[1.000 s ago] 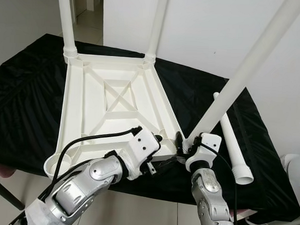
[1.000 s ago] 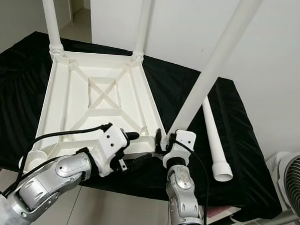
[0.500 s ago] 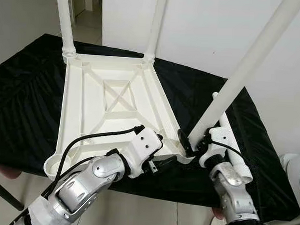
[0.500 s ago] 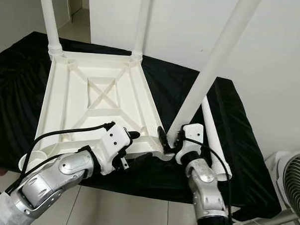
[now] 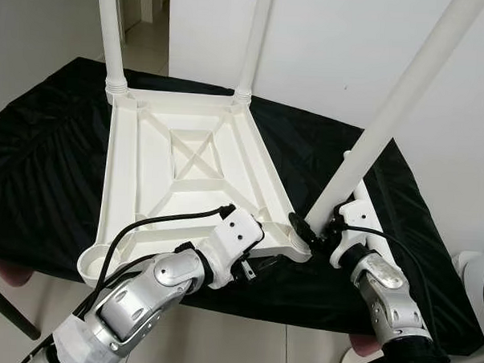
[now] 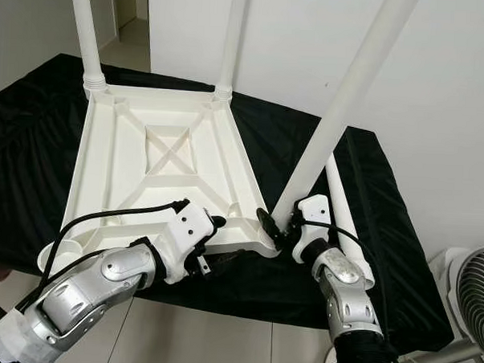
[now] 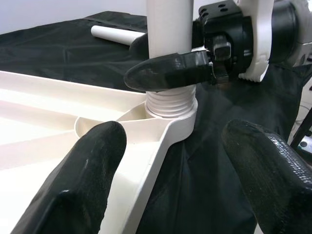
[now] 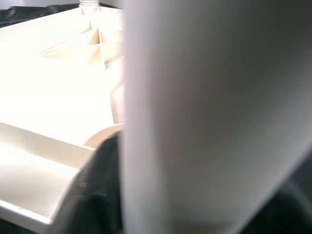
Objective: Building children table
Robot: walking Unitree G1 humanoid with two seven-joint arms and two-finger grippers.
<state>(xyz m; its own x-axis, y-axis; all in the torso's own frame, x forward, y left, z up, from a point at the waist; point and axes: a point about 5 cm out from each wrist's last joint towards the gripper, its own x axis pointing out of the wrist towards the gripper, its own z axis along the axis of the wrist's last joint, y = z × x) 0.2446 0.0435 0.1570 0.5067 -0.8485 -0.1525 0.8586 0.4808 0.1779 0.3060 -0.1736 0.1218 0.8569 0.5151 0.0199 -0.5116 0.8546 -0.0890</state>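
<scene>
A white plastic table top (image 5: pixel 187 155) lies upside down on a black cloth (image 5: pixel 50 157). Two white legs (image 5: pixel 112 31) stand upright in its far corners. A third leg (image 5: pixel 389 116) leans to the right, its threaded end (image 7: pixel 170 105) in the near right corner socket. My right gripper (image 5: pixel 316 229) is open around this leg just above the socket. My left gripper (image 7: pixel 180 161) is open, its fingers (image 7: pixel 83 180) wide apart at the near rim beside that corner. The near left socket (image 5: pixel 94 263) holds nothing. A fourth leg (image 6: pixel 336 190) lies on the cloth to the right.
A white wall stands close behind the cloth-covered table. A fan (image 6: pixel 470 296) stands on the floor at the lower right. The cloth's front edge runs just below the table top. A doorway opens at the far left.
My right arm has swung from below the corner round to its right side, its fingers open around the third leg's base. The left gripper has stayed at the near rim.
</scene>
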